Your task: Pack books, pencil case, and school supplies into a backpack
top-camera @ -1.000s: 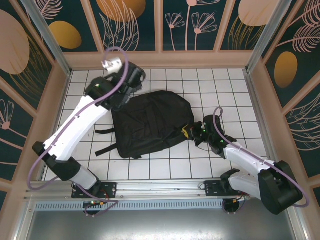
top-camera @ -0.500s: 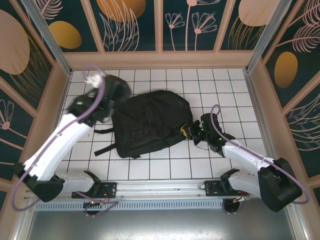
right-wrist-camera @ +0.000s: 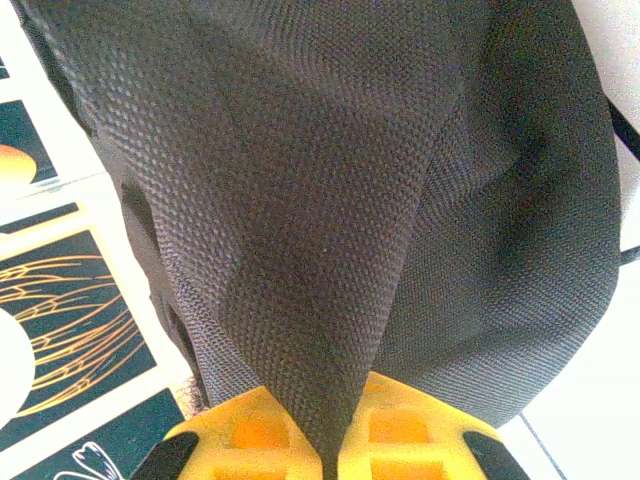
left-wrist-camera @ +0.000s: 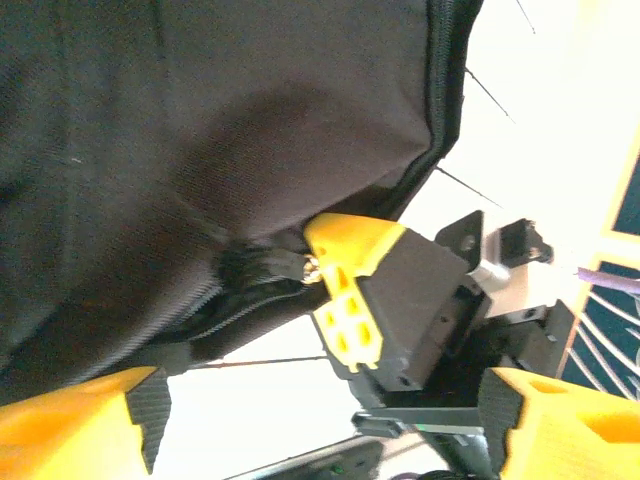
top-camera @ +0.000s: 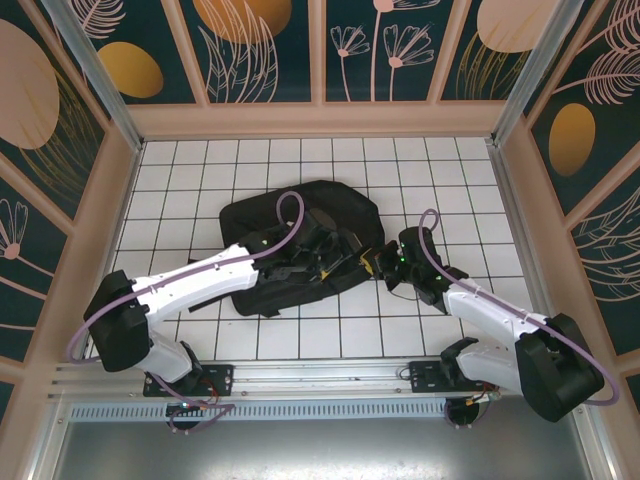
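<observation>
The black backpack (top-camera: 335, 205) lies flat in the middle of the tiled table. My right gripper (top-camera: 377, 265) is at its right near edge, shut on a fold of the backpack's woven fabric (right-wrist-camera: 350, 180), which rises pinched between its yellow fingers (right-wrist-camera: 400, 440). My left gripper (top-camera: 340, 262) hangs over the same edge, just left of the right one. Its jaws stand wide open with nothing between them (left-wrist-camera: 320, 435). In the left wrist view the right gripper's yellow fingertips (left-wrist-camera: 345, 285) hold the backpack (left-wrist-camera: 200, 130) by a zip seam. Books, pencil case and school supplies are out of view.
White tiles (top-camera: 450, 180) surround the backpack, with patterned walls on three sides. A metal rail (top-camera: 320, 375) carrying both arm bases runs along the near edge. My left arm (top-camera: 200, 275) lies across the backpack's left half.
My left arm has swung from the table's far left corner across the backpack to its right near edge, beside the right gripper. The right gripper has kept its hold.
</observation>
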You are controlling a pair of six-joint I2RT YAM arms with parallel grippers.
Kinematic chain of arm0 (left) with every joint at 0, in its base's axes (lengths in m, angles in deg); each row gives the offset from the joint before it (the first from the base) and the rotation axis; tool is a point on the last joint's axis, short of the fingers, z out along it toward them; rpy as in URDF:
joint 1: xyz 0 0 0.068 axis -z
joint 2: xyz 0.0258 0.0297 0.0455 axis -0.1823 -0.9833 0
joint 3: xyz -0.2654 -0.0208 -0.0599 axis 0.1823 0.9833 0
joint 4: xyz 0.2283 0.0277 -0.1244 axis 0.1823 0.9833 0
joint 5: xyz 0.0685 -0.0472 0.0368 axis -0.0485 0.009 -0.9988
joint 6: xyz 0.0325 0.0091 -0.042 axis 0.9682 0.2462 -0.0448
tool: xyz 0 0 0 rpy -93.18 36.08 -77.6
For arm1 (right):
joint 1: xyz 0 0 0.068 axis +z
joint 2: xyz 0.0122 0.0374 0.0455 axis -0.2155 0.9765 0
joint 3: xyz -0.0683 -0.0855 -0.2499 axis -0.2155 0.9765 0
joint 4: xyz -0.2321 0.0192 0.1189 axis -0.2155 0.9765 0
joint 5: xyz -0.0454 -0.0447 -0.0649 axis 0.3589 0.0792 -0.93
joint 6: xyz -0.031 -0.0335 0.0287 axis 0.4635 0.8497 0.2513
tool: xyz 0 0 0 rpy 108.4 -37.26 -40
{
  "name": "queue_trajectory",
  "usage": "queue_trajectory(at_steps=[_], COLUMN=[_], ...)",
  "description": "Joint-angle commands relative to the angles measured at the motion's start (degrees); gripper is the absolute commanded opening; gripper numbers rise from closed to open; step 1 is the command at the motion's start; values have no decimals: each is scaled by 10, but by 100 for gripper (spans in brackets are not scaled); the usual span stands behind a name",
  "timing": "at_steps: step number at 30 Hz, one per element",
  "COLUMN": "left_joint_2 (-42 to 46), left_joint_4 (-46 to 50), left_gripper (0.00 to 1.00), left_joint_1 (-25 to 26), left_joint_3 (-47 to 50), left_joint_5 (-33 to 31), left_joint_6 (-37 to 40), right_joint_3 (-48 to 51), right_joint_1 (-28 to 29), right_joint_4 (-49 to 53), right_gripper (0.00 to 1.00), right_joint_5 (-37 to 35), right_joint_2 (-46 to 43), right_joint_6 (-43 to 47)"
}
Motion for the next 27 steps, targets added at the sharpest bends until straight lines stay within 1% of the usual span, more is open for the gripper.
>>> queue_trajectory(at_steps=[1,5,9,11,16,21,24,27], left_joint_2=[-24,-49,-77,-86,-95,-100,-109,-122], left_joint_4=[-38,-44,-64,-63,-63,-57,-56,-54], left_gripper=[79,75,69,69,64,45,43,41], left_joint_1=[1,1,1,1,1,1,0,-1], left_joint_3=[-16,-17,-17,-20,-4,-3,-4,-8], left_joint_5=[13,12,25,28,12,-20,-29,-32], left_joint_6=[-29,-31,-34,-33,-39,-27,-24,-19], right_joint_3=[-4,-2,0,2,2,3,1,-3], right_joint_1=[6,6,5,5,5,6,6,23], right_joint_4=[-25,-23,-23,-24,-28,-32,-33,-33], right_gripper=[0,0,0,0,0,0,0,0], right_joint_5=[-8,-9,-10,-10,-6,-6,-8,-11], right_joint_2=[-12,-18,-21,-22,-24,-29,-31,-32], right_joint_6=[8,8,9,7,3,-3,-4,-5])
